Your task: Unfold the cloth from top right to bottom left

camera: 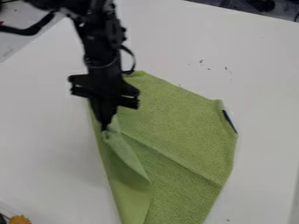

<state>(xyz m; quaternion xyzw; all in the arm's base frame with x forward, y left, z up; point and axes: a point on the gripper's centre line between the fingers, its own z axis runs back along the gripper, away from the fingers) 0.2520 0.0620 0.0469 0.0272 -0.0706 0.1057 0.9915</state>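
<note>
Around bunched cloth (181, 118), closed gripper (104, 127).

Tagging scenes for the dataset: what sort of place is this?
Probably a lab or test bench: a robot arm over a plain white tabletop, with a green cloth laid out under it.

Green cloth (181, 127) apparently in gripper (104, 127)

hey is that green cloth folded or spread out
Partly spread: the cloth lies mostly flat, but a flap is folded over by the claw.
</note>
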